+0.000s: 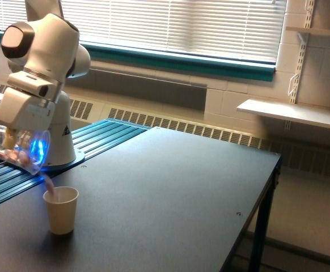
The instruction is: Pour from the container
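Pinkish contents (49, 185) stream as we tip the container (12, 148), gripper (9, 137) clamped on it, over the paper cup (61, 210) near the table's (170, 187) front edge; pouring underway, most remains inside.

arm bent low, hand (9, 136) clamped, tilted

The Franka arm (40, 68) wears glossy cream-white shells with rounded, bulbous joints. 1 joint cap (15, 42) is dark brown-black. Its white conical base (60, 144) bears a small dark triangular mark and glows blue at 1 side.
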{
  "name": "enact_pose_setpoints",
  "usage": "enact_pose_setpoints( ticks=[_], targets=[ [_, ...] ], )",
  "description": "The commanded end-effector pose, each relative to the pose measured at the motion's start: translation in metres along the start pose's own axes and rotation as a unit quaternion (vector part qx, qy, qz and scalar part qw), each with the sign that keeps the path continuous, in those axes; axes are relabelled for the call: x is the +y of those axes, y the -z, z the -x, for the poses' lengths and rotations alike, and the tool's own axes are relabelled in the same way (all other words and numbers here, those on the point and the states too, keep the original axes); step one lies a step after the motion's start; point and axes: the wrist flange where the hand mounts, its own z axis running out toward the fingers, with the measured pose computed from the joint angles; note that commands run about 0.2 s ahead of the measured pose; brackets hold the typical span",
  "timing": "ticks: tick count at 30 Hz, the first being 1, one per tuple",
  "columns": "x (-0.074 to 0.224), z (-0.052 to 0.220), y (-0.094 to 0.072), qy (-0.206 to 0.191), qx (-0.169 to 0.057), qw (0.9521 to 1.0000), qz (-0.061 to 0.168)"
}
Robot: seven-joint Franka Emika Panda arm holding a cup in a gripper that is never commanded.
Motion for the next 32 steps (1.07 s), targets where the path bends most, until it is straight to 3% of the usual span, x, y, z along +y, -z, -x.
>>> enact_pose_setpoints(
  ticks=[1,6,17,18,25,27,32],
  targets=[
    [-0.009,-0.006,0.0,-0.005,-0.004,0.9999,0.016],
    [-0.016,-0.002,-0.004,0.005,-0.011,0.9997,0.019],
    [-0.027,0.005,0.001,0.009,-0.001,0.9994,0.032],
    [-0.032,0.006,0.002,0.021,0.001,0.9986,0.049],
    [-0.032,0.006,0.009,-0.02,0.0,0.9985,0.051],
    [-0.035,0.005,0.011,-0.011,0.006,0.998,0.062],
    [-0.035,0.003,0.013,-0.033,-0.001,0.998,0.054]
  ],
)
